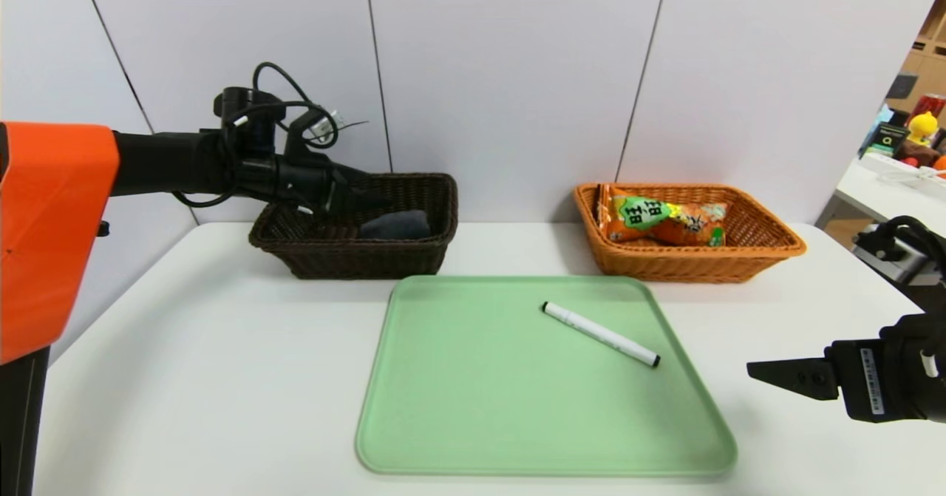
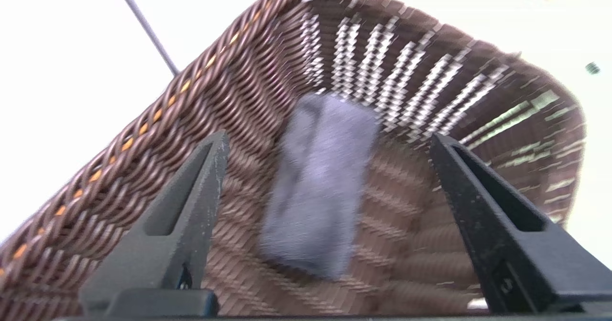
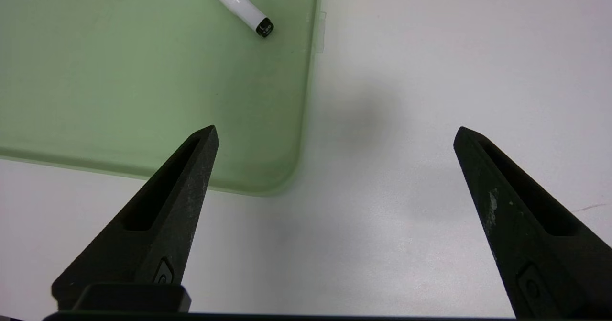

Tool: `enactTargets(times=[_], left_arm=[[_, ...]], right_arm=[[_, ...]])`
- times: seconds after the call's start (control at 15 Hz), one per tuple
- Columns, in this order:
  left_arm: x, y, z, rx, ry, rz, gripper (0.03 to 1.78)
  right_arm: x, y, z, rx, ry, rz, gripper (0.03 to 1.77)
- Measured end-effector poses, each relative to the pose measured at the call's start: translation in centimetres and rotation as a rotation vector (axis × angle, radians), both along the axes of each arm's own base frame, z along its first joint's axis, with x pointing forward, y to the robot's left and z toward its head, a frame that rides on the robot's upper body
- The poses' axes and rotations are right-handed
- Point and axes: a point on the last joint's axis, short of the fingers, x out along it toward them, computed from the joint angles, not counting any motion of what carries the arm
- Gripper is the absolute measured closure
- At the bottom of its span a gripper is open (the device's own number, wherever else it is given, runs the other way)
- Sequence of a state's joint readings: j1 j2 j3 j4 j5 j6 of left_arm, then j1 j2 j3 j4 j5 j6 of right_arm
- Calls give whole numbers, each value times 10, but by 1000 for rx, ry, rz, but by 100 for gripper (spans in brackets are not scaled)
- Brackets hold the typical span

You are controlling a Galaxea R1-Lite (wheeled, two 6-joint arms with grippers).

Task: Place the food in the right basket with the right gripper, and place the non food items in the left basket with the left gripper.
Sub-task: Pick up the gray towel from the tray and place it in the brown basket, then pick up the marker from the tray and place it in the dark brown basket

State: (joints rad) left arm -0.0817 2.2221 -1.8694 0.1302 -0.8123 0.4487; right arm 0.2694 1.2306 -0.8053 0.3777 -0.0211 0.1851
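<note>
Left claw (image 2: 330, 144) over the dark brown basket (image 1: 347, 256), jaws spread wide, released; grey rolled cloth (image 2: 318, 192) lying inside below. Snack bag (image 1: 665, 222) in the orange-tan basket (image 1: 768, 248). White marker (image 1: 600, 333) on the green tray (image 1: 443, 422). Right claw (image 3: 334, 139) parked over the bench (image 1: 185, 378), jaws apart, empty.

1. The left arm (image 1: 55, 237) has a bright orange shell, then a black tube with looped black cables and a small white plug.
2. The left gripper (image 2: 330, 144) has two black, pointed, slotted fingers.
3. The right gripper (image 3: 334, 134) is all black, with the same pointed fingers and a white label.
</note>
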Motion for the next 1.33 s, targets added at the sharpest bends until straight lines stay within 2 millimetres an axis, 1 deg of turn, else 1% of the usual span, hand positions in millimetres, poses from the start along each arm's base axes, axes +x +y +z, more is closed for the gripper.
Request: enactTargets(times=[0.07,0.13,0.33,0.47,0.8,0.93,1.07,1.2,1.33], left_arm=[[-6,-7,5,-26,23,-21,28],[-14,-19,9,-49,43,-55,26],[-34,-62,19,-71,66,-164,21],[-46,-92,18,-74,85,-238,18],[-67,-156,5,-87,115,-440,15],[-70,-179,-3,-91,88,-492,14],[-68,-196,-15,-96,54,-528,14],[-65,-210,-27,-105,24,-557,13],[-60,-220,-38,-104,21,-573,12]], right_arm=[[0,0,0,0,0,-1,10],[-1,0,0,1,0,-1,10],[-5,-1,-1,3,-1,-1,10],[-9,-2,-2,3,-5,-2,10],[-17,-6,-4,6,-11,-11,10],[-20,-7,-6,6,-10,-12,10],[-22,-7,-9,4,-1,-13,10],[-23,-8,-11,3,6,-14,10],[-24,-8,-13,3,12,-16,10]])
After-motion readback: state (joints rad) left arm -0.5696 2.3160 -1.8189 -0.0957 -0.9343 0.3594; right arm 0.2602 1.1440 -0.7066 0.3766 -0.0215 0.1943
